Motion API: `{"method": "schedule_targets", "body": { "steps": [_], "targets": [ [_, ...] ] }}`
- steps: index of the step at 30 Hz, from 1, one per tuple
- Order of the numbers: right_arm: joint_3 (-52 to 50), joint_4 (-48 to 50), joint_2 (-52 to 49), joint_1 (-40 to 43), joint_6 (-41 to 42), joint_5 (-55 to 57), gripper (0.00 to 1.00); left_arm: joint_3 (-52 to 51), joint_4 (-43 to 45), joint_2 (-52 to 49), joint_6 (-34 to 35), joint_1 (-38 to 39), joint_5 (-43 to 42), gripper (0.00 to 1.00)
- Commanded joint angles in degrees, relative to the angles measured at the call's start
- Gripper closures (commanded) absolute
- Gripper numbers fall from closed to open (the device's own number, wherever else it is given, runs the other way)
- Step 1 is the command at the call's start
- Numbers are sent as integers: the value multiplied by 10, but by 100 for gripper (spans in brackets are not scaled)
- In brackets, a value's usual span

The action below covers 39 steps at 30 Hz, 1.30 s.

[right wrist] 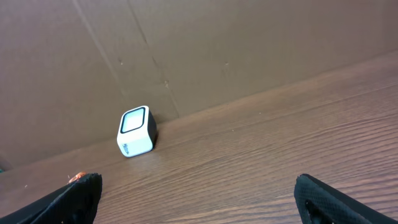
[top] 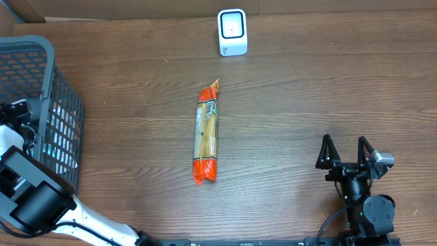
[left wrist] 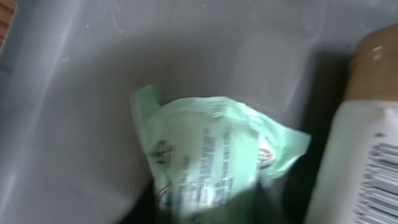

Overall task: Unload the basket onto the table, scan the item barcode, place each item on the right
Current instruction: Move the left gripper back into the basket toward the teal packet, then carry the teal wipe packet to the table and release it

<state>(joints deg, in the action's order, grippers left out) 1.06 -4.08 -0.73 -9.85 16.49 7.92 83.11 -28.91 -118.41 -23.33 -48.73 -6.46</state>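
A brown wood-grain table (top: 307, 75) fills the view, backed by a plain, creased cardboard wall (right wrist: 249, 50). At the far left stands a grey plastic basket (top: 65, 130) of open lattice. The left gripper (top: 19, 113) is down inside it, its jaws nearly closed. Its camera looks onto a crinkled pale-green packet (left wrist: 211, 155) lying against the basket's smooth grey inside. A white bottle (left wrist: 357, 162), brown-capped and barcoded, is just beside the packet on the right. Mid-table lies a long, narrow pasta packet (top: 206, 133) — clear film in the middle, orange ends — pointing lengthwise toward the scanner (top: 232, 32), a white rounded cube by the wall. At the right, the right gripper (top: 343, 140) hovers with its black fingers spread wide, holding nothing.
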Motion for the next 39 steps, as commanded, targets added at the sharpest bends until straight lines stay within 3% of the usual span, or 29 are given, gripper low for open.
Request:
{"method": "schedule_targets", "body": {
  "steps": [1,11,15,20,23,30,34,39],
  "targets": [
    [-6,2,6,-3,2,2,0,-15,-20,-39,18,5,9,96],
    [-6,2,6,-3,2,2,0,6,-25,81,73,4,58,96],
    [-6,2,6,-3,2,2,0,43,-28,166,139,4,56,96],
    [-6,2,6,-3,2,2,0,90,-89,281,249,12,-3,96],
    [-6,2,6,-3,2,2,0,96,-123,353,277,30,-42,96],
    [-6,2,6,-3,2,2,0,95,-244,491,317,167,-176,96],
    [-6,2,6,-3,2,2,0,85,-292,493,331,312,-157,96],
    [-6,2,6,-3,2,2,0,33,-275,459,402,499,-60,96]
  ]
}}
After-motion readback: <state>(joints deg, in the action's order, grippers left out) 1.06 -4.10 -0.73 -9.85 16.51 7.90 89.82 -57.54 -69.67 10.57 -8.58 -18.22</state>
